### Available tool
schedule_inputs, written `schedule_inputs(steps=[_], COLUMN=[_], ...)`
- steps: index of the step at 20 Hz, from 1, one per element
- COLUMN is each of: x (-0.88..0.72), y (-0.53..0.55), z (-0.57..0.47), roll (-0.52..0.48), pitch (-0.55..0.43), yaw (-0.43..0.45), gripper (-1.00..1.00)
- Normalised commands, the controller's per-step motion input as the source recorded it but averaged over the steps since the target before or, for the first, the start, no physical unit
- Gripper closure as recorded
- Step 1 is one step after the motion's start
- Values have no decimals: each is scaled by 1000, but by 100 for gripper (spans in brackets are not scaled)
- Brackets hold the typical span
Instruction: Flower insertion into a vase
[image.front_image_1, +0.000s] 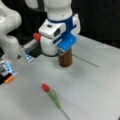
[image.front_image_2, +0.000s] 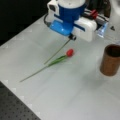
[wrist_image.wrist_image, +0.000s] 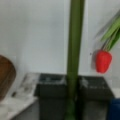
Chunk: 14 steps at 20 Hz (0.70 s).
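Note:
My gripper (wrist_image.wrist_image: 71, 85) is shut on a thin green flower stem (wrist_image.wrist_image: 74, 37) that runs up between its two dark fingers (wrist_image.wrist_image: 51, 90). In both front views this stem (image.front_image_2: 57, 51) slants from the gripper (image.front_image_2: 72, 37) in the air above the table; its red bloom shows on the gripper's far side. A second flower with a red bud (image.front_image_1: 46, 87) and green leaves lies flat on the table (image.front_image_2: 69, 52), free of the gripper. The dark-brown vase (image.front_image_1: 65, 59) stands upright just behind the gripper in a front view, and to the right (image.front_image_2: 110, 61) in a front view.
The white arm base (image.front_image_1: 10, 37) and blue-lit gear (image.front_image_1: 27, 56) stand at a front view's left, with an orange part (image.front_image_1: 9, 79) beside them. A dark perforated board (image.front_image_2: 15, 107) borders the white table (image.front_image_2: 75, 95) at a front view's bottom left.

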Motion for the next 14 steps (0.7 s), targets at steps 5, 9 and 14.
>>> schedule_inputs(steps=[5, 9, 14], x=[-703, -607, -483], y=[192, 300, 428], z=[82, -89, -141], roll=[57, 68, 53], pitch=[-29, -128, -158], yaw=[-75, -134, -196], gripper=[100, 100, 100])
